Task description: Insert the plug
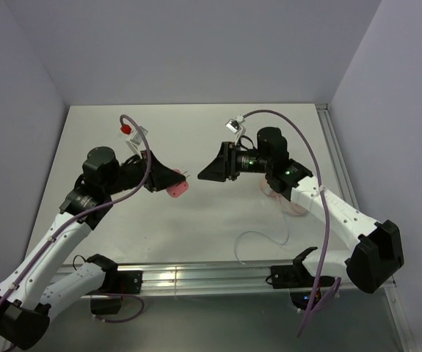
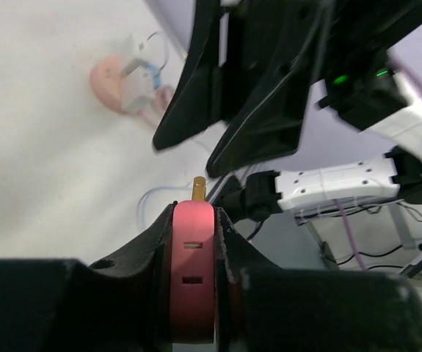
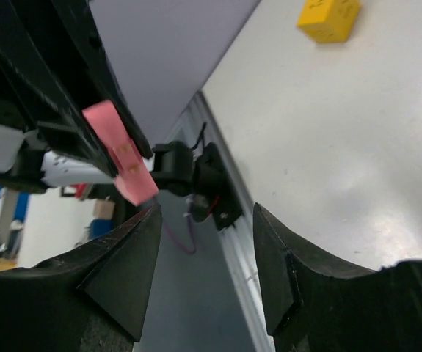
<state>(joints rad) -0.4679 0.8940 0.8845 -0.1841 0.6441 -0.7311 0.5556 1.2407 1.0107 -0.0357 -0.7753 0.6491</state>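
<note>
The left gripper (image 2: 194,211) is clenched on a flat pink piece (image 2: 192,271) (a gold tip (image 2: 199,186) pokes from its far end). Just beyond, facing it, the right gripper (image 3: 205,220) stands released, its jaws apart with nothing between them. Farther off, apart from both, a white block lies on the tabletop (image 2: 42,183) against a round pink coil (image 2: 106,77).

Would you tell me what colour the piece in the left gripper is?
Pink; the piece shows best in the left wrist view.
</note>
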